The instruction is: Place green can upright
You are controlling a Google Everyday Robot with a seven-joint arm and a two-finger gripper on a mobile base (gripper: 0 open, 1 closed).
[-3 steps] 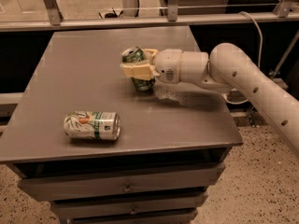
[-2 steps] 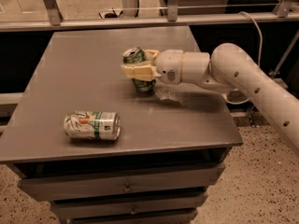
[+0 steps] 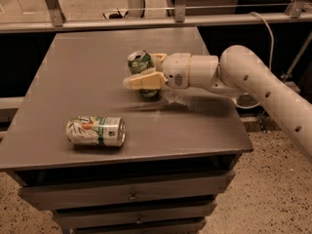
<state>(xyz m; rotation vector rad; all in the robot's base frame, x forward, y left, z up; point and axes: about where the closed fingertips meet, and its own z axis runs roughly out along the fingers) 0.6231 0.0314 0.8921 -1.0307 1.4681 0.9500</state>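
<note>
The green can [image 3: 140, 62] is dark green with a silver top. It stands roughly upright, tilted slightly, near the middle of the grey table [image 3: 73, 77], with its bottom end at the tabletop. My gripper [image 3: 147, 73] reaches in from the right and is open around the can. One cream finger [image 3: 144, 82] lies across the can's front and the other sits behind it. The fingers hide the can's lower body.
A mostly white can with green leaf and orange markings [image 3: 96, 131] lies on its side at the front left of the table. Drawers [image 3: 131, 195] are below the tabletop. A metal rail [image 3: 146, 21] runs behind the table, and a cable [image 3: 265, 28] hangs at the right.
My gripper has opened around the green can. The white can has not moved.
</note>
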